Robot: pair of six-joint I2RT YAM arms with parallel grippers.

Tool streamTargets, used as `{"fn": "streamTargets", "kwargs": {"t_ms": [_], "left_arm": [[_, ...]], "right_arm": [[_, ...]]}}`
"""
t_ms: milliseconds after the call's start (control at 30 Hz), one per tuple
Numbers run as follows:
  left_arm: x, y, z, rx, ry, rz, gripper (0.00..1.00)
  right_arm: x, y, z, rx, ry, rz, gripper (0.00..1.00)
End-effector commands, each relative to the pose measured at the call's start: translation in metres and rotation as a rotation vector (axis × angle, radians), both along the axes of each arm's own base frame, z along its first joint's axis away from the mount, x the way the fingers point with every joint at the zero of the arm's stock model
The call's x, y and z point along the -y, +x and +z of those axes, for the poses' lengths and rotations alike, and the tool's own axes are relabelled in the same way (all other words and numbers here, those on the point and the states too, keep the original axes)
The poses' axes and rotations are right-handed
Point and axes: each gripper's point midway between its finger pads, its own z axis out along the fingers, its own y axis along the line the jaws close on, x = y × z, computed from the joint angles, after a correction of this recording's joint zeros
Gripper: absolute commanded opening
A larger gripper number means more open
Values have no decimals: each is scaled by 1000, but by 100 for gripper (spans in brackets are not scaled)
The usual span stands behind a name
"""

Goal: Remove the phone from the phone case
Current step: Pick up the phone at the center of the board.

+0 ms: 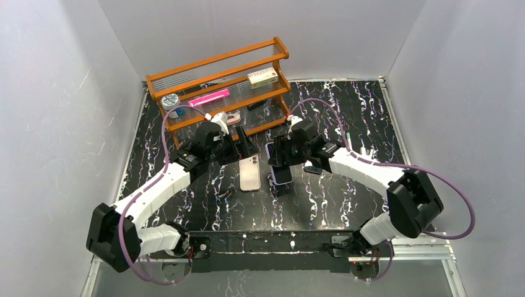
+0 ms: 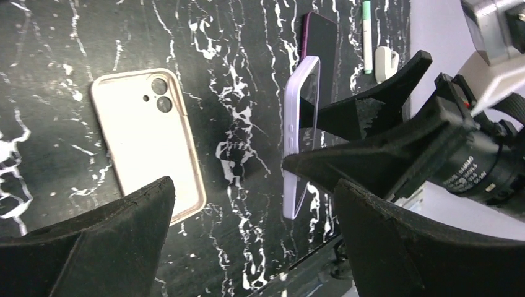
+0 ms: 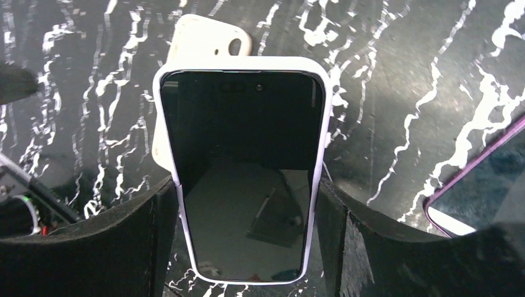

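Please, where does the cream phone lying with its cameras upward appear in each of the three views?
Top external: cream phone flat at centre, just left of the lilac-cased phone.
Left wrist: cream phone at upper left; lilac-cased phone stands to its right.
Right wrist: cream phone at top, mostly hidden behind the lilac-cased phone.
Shared landmark: the lilac-cased phone, upright in the right claw.

Left fingers spread, right fingers clamped.

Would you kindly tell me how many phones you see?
3: cream one back-up on the table, lilac-cased one in the right gripper, purple one flat beside it; more may be hidden.
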Motion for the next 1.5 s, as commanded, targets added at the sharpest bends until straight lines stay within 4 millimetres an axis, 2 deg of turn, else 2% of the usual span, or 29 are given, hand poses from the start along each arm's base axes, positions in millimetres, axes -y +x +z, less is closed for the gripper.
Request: {"fn": "streamTargets", "kwargs": {"t_ms": [0,167,333,500,733,767,933,967,1067,1167,1267,1333,1467], "left_arm": [[22,6,26,-1,-123,-15,96],[41,7,22,-39,-163,-35,92],[53,12,18,-69,-183,-23,88],[68,14,11,-112,-196,-23,80],[83,9,8,-139,-226,-38,54],[84,8,8,-142,-235,-36,50],[85,12,19,-108,-281,-14,21],[85,13,22,-99,-291,-12,16],[85,13,31,-70,-325,-11,2],[83,15,44,-24,-363,4,0],[76,18,58,24,-394,36,0],[73,19,68,60,-421,50,0],[63,23,77,105,-464,104,0]], "right_arm": [[-27,2,54,160,151,150,1],[-36,-6,73,199,211,237,1],[-43,-14,79,202,252,296,1],[-43,-16,85,225,260,313,1],[-44,-16,87,241,259,331,2],[-46,-14,93,264,275,336,2],[-48,-13,100,283,288,339,5],[-47,-12,102,290,291,329,9],[-44,-12,116,321,319,305,34],[-40,-11,130,348,343,265,65],[-31,-9,141,369,354,200,87],[-24,-8,146,380,356,159,94],[-13,-10,160,411,382,97,99]]}}
